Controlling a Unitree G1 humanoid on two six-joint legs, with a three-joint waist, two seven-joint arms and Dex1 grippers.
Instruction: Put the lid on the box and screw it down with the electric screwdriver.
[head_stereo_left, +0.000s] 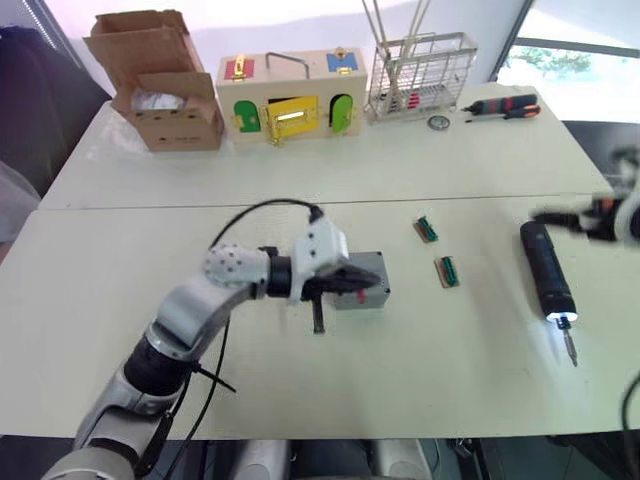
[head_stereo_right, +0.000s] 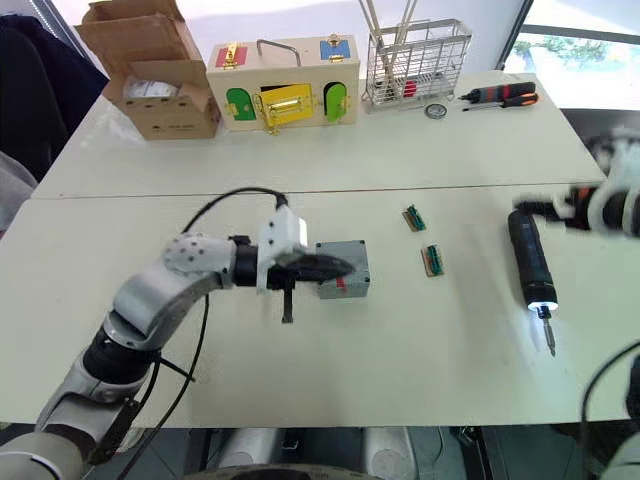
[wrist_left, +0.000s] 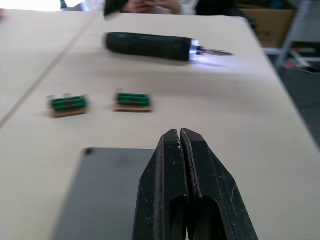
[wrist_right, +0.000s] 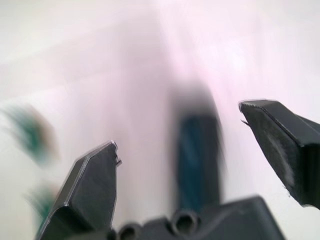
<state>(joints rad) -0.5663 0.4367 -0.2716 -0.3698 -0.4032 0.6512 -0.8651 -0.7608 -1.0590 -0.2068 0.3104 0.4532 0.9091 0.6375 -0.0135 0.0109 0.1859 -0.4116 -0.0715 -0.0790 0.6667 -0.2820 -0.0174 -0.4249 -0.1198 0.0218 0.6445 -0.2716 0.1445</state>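
Screwdriver lies flat, lit bit toward the table's near edge.

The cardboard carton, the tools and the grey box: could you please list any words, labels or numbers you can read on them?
None can be read.
Cardboard carton: small dark print on its front, too small to read.
Electric screwdriver: no legible marking.
Box: a red patch on its side, no readable text.
Hand screwdriver: nothing legible.

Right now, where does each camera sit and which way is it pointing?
Left and right eye views: on the head, looking forward and down at the table; left arm shows.
Left wrist view: along the shut left gripper, over the lid.
Right wrist view: between the open right gripper.
Shared by all: the electric screwdriver.
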